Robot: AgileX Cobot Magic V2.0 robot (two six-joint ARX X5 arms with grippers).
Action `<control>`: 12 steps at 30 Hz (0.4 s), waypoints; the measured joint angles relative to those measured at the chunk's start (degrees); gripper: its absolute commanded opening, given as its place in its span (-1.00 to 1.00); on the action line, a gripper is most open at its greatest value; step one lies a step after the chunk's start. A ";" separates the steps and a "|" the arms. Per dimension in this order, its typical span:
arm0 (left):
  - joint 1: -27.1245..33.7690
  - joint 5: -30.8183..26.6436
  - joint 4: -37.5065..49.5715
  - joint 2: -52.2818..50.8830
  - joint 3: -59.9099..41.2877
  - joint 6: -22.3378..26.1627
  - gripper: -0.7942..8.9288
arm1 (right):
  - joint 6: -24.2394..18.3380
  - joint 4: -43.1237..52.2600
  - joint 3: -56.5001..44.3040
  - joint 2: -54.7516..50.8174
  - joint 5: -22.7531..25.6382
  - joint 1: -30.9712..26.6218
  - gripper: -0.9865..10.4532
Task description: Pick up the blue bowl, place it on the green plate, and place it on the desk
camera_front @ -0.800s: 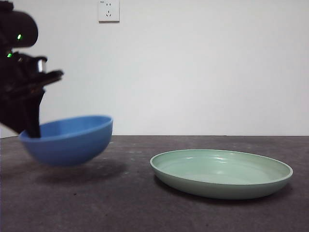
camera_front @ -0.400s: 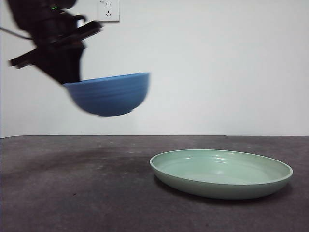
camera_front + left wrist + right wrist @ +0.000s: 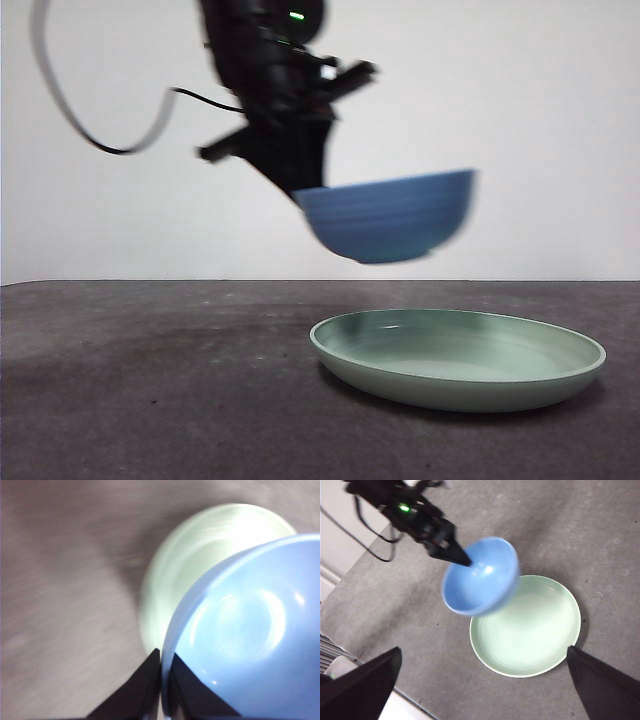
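Across the front view, the left gripper (image 3: 300,185) reaches down from above and pinches the left-side rim of the blue bowl (image 3: 388,218), which hangs in the air, slightly tilted, clear of the desk (image 3: 150,380). The green plate (image 3: 457,357) lies flat on the desk below the bowl; the bowl sits over the plate's left half, not yet centred, so the coming move looks like a short carry sideways followed by a descent.

Left wrist view: both black jaws are closed on the bowl's rim (image 3: 161,660), one inside and one outside the wall. The bowl (image 3: 250,635) overlaps part of the plate (image 3: 200,555) beneath it.

Right wrist view: the right gripper (image 3: 480,690) waits high above, its jaws spread wide and holding nothing. The bowl (image 3: 480,577) overlaps the plate's (image 3: 530,630) edge nearest the left arm.
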 measured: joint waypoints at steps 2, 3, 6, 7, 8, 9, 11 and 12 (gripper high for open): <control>-1.81 0.02 -2.21 3.87 4.59 0.22 -0.81 | 0.00 0.00 0.00 0.00 0.00 0.00 0.15; -2.64 0.02 -3.10 5.88 6.82 0.31 -0.81 | 0.00 0.00 0.00 0.00 0.00 0.00 0.15; -4.09 0.02 -6.27 10.88 12.50 0.55 -0.81 | 0.00 0.00 0.00 0.00 0.00 0.00 0.15; -4.33 0.02 -6.51 12.07 13.60 0.70 -0.81 | 0.00 0.00 0.00 0.00 0.02 0.00 0.15; -4.52 0.00 -6.43 13.14 14.19 0.76 -0.81 | 0.00 0.00 0.00 0.00 0.00 0.00 0.15; -4.66 0.00 -6.36 13.84 14.27 0.85 -0.81 | 0.00 0.00 0.00 0.00 0.00 0.00 0.15; -4.79 -0.02 -6.64 14.86 14.27 0.87 -0.81 | 0.00 0.00 0.00 0.00 0.00 0.00 0.15; -4.87 -0.04 -6.62 15.26 14.27 0.87 -0.81 | 0.00 0.00 0.00 0.00 0.00 0.00 0.15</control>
